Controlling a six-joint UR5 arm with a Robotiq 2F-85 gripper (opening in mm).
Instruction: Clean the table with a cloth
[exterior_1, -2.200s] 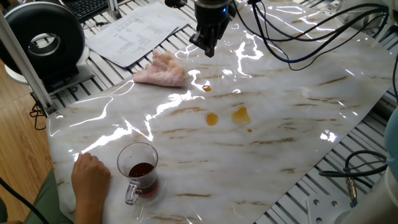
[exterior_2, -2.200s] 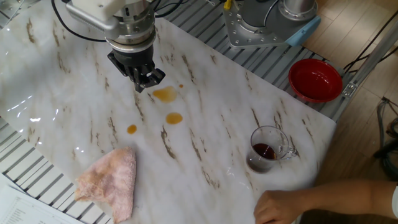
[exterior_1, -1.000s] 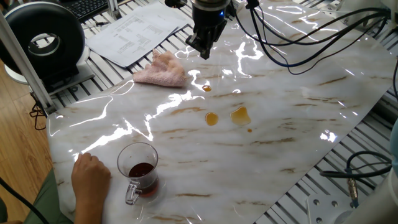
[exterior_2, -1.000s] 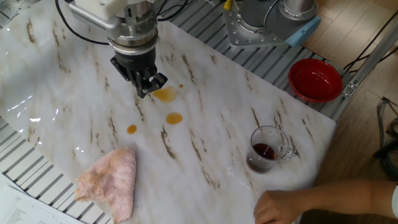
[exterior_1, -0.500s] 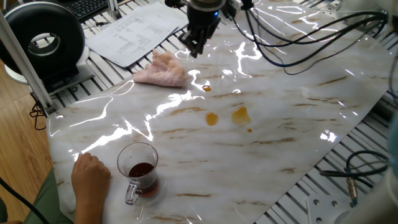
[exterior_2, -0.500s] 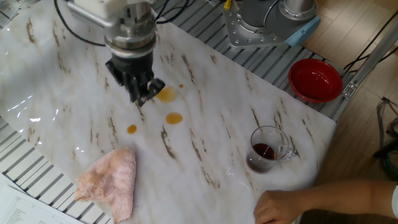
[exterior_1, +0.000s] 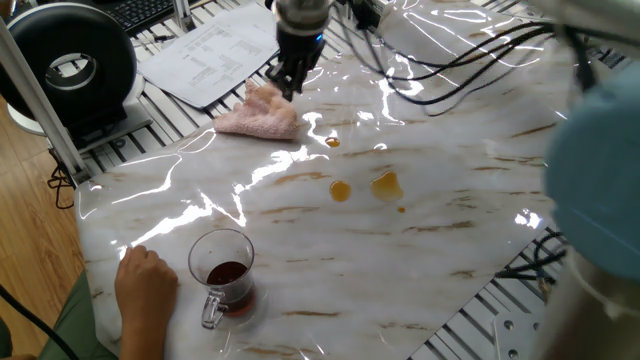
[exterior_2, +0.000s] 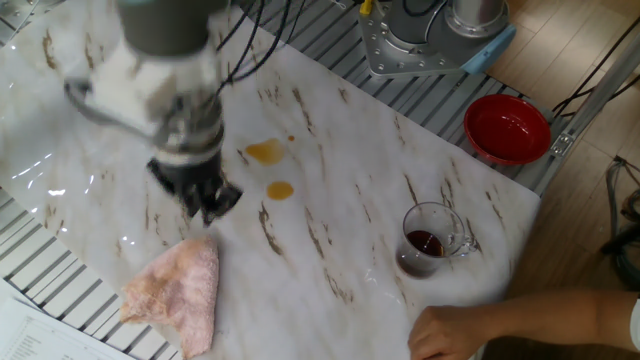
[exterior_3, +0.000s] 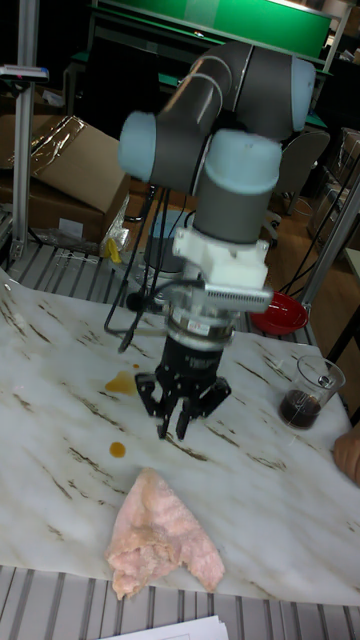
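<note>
The pale-pink fluffy cloth (exterior_1: 262, 113) (exterior_2: 181, 291) (exterior_3: 160, 537) lies bunched near one edge of the white marble-patterned table (exterior_1: 455, 235) (exterior_2: 340, 150) (exterior_3: 270, 480). My gripper (exterior_1: 285, 82) (exterior_2: 205, 206) (exterior_3: 178, 428) hangs well above the table beside the cloth's near end, fingers pointing down. It is open and holds nothing. Amber spill spots (exterior_1: 341, 190) (exterior_2: 265, 152) (exterior_3: 121, 382) sit on the sheet a short way from the cloth. In the other fixed view the gripper is motion-blurred.
A glass mug (exterior_1: 222, 272) (exterior_2: 430, 240) (exterior_3: 308, 393) of dark liquid stands on the table, with a person's hand (exterior_1: 146, 287) (exterior_2: 465, 325) next to it. A red bowl (exterior_2: 507, 125) sits off the sheet. Printed papers (exterior_1: 215, 45) lie behind the cloth.
The gripper has moved away from the spill spots and over to the cloth, opening partway. Cloth, mug and hand have not moved.
</note>
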